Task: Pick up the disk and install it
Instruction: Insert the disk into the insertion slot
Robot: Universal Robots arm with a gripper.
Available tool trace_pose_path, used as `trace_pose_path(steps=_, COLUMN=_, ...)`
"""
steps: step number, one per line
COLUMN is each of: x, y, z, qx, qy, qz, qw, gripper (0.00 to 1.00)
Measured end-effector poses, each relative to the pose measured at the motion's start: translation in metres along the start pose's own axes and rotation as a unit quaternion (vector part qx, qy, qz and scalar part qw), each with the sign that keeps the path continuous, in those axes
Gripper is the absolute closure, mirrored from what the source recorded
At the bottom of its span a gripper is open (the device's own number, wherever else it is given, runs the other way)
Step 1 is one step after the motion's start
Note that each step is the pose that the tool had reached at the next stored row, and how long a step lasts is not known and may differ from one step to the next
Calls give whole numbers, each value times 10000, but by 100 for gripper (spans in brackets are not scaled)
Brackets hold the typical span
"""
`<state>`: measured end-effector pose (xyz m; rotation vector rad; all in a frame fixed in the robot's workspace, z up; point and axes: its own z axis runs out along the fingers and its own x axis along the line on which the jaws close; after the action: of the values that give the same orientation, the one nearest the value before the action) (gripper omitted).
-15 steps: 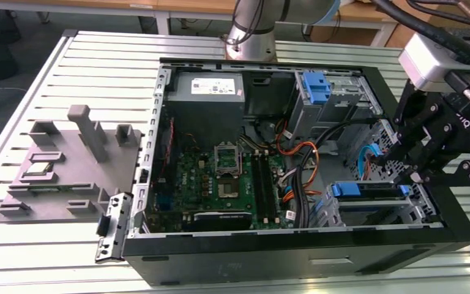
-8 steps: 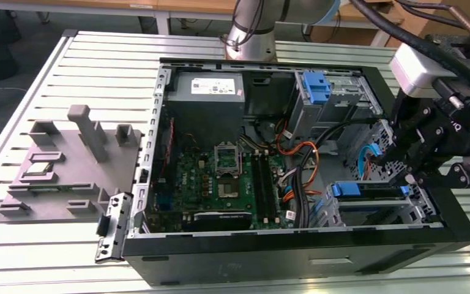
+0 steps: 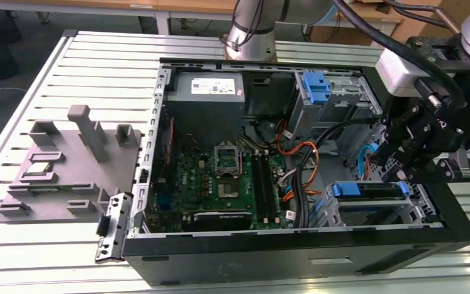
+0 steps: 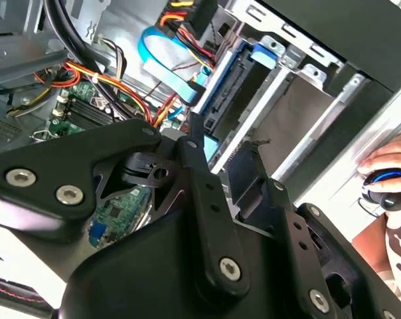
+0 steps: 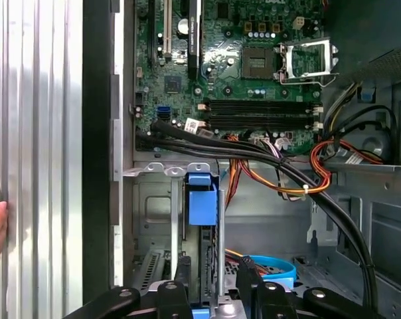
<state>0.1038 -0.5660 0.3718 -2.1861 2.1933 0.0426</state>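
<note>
The disk (image 3: 368, 190) sits in the drive cage at the open computer case's corner on the exterior view's right, its blue plastic rail facing up. My gripper (image 3: 404, 173) hangs just above that cage. In the first wrist view the disk (image 5: 202, 199) shows edge-on in its slot, and my gripper (image 5: 214, 269) is open, one black finger on each side of it with a small gap. In the second wrist view the fingers (image 4: 195, 136) straddle the near end of the disk (image 4: 230, 100).
The case holds a green motherboard (image 3: 218, 177), a grey power-supply box (image 3: 206, 89), a bare blue bracket (image 3: 317, 86) and orange and black cables (image 5: 287, 179). A grey fixture (image 3: 63, 165) lies on the slatted table. A person's hand (image 4: 386, 173) rests beside the case.
</note>
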Motion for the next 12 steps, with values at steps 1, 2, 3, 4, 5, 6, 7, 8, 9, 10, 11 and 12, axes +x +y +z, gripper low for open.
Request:
trace_pose_path(steps=1, x=-1, y=0, z=11, qx=7, qy=-2, qz=-1, qw=10000, gripper=58)
trace_pose_path(steps=2, x=0, y=1, z=28, qx=15, qy=-2, qz=-1, qw=10000, gripper=58)
trace_pose_path(steps=3, x=0, y=1, z=45, qx=20, qy=-1, qz=-2, qw=10000, gripper=58)
trace_pose_path(steps=4, x=1, y=2, z=62, qx=24, qy=0, qz=-1, qw=10000, gripper=58)
trace_pose_path(steps=5, x=2, y=2, z=80, qx=27, qy=-1, qz=-2, qw=10000, gripper=58)
trace_pose_path(steps=6, x=3, y=2, z=98, qx=29, qy=0, qz=-2, qw=10000, gripper=58)
trace_pose_path(steps=7, x=4, y=2, z=115, qx=31, qy=0, qz=-2, qw=10000, gripper=58)
trace_pose_path(steps=8, x=5, y=3, z=129, qx=32, qy=-1, qz=-2, qw=10000, gripper=58)
trace_pose_path(steps=9, x=5, y=3, z=131, qx=32, qy=0, qz=-2, qw=10000, gripper=58)
trace_pose_path(steps=10, x=5, y=3, z=131, qx=32, qy=0, qz=-2, qw=10000, gripper=58)
trace_pose_path(steps=11, x=5, y=3, z=131, qx=32, qy=0, qz=-2, qw=10000, gripper=58)
trace_pose_path(steps=12, x=5, y=3, z=131, qx=32, qy=0, qz=-2, qw=10000, gripper=58)
